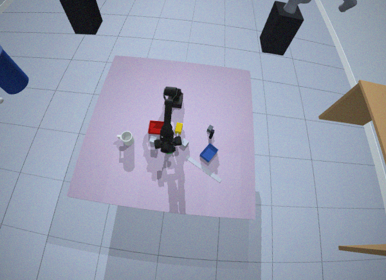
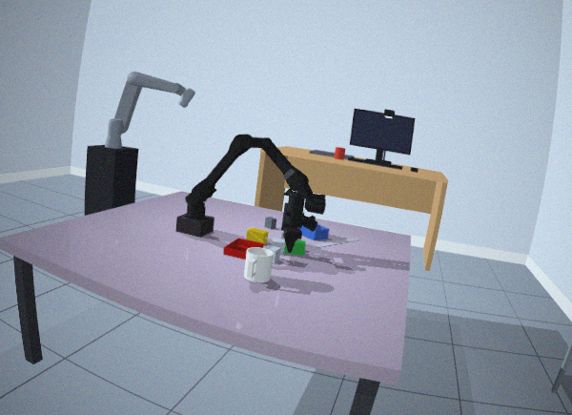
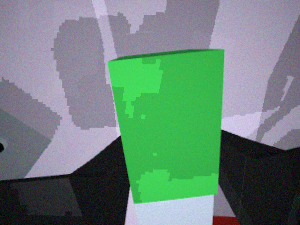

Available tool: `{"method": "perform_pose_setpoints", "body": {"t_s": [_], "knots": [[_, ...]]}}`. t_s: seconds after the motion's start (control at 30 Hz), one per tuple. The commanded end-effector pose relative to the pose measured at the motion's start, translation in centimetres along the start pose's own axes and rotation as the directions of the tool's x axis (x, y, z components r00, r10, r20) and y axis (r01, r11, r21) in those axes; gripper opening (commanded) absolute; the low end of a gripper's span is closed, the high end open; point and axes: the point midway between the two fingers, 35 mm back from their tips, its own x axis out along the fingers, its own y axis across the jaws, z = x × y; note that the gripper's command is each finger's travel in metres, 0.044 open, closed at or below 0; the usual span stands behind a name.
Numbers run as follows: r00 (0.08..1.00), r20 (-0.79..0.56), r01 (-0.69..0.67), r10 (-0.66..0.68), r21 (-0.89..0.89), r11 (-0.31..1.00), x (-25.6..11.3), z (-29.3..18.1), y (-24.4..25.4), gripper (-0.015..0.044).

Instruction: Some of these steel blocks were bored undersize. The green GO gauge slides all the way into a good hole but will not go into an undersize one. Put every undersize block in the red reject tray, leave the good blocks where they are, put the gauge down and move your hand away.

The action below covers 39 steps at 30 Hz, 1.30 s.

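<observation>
From the top, the gripper [image 1: 168, 147] [image 2: 292, 243] [image 3: 164, 132] hangs between two steel blocks, with the red tray [image 1: 156, 127] [image 2: 235, 248] [image 3: 225, 220] near and bare tabletop toward the front edge. The exterior view shows the green gauge [image 2: 296, 247] [image 3: 170, 127] well inside the table's edges. At the wrist, half-open fingers grip it.

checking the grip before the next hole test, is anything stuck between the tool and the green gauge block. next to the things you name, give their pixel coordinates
Nothing visible: the green block-shaped gauge [image 1: 169, 152] [image 2: 297, 247] [image 3: 170, 120] is held in the tool [image 1: 168, 150] [image 2: 290, 244] [image 3: 164, 132], with a black finger at each side and no other object showing between.
</observation>
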Motion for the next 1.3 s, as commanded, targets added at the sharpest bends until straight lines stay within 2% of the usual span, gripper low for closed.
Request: {"method": "perform_pose_setpoints", "body": {"t_s": [0.0, 1.27], "knots": [[1.0, 0.006, 0.001, -0.001, -0.005, 1.0, -0.3, -0.1, 0.0, 0.0], [1.0, 0.008, 0.001, -0.001, -0.005, 1.0, -0.2, 1.5, 0.0, 0.0]]}}
